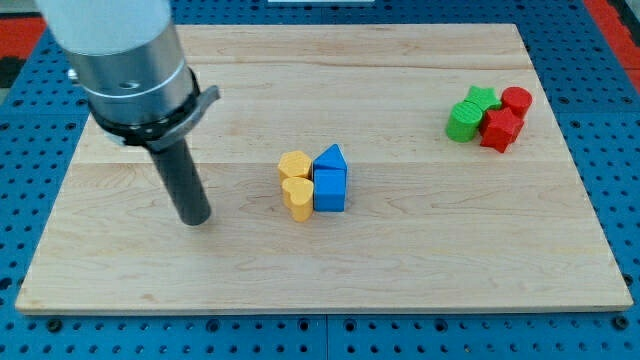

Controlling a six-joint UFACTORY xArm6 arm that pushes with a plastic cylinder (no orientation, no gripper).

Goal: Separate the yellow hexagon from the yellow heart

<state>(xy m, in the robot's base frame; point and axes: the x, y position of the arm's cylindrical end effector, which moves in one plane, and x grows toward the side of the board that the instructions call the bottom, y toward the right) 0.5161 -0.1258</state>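
The yellow hexagon (293, 165) sits near the board's middle, touching the yellow heart (297, 197) just below it. A blue triangle (330, 159) and a blue cube (330, 189) press against their right sides. My tip (196, 220) rests on the board to the left of the yellow pair, about a hundred pixels away and slightly lower than the heart. The dark rod rises from it to the grey arm body at the view's top left.
A cluster of two green blocks (466, 115) and two red blocks (503, 119) sits at the view's upper right. The wooden board (320, 270) lies on a blue perforated table.
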